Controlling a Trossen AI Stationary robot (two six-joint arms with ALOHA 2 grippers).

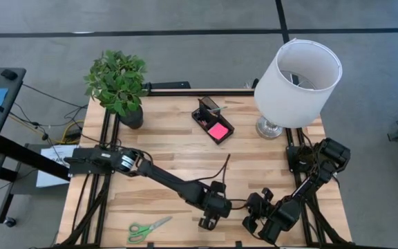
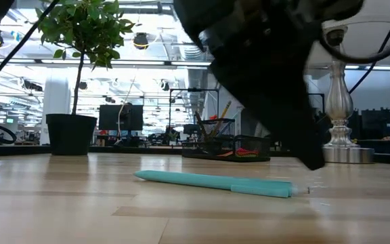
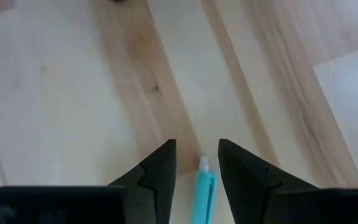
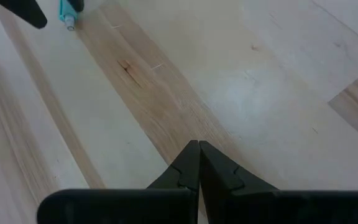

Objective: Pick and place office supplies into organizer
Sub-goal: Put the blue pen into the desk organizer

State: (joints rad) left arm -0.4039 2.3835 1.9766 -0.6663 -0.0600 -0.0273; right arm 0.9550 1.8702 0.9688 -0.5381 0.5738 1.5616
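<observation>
A teal pen (image 2: 215, 183) lies flat on the wooden table near its front edge. My left gripper (image 3: 197, 158) hovers over the pen's clicker end (image 3: 202, 164), open, one finger on either side with a gap to each. In the high view it (image 1: 208, 220) hides the pen. My right gripper (image 4: 199, 144) is shut and empty just to the right (image 1: 252, 220); its wrist view catches the pen's clicker end. The black organizer (image 1: 209, 116) stands at the far centre, a pink sticky-note pad (image 1: 218, 131) in its low tray. Green-handled scissors (image 1: 149, 227) lie at the near left.
A potted plant (image 1: 119, 86) stands at the far left corner and a white lamp (image 1: 296, 83) at the far right. My left arm's thin dark cable loops up mid-table between the organizer and the grippers. Bare wood stretches left of the grippers.
</observation>
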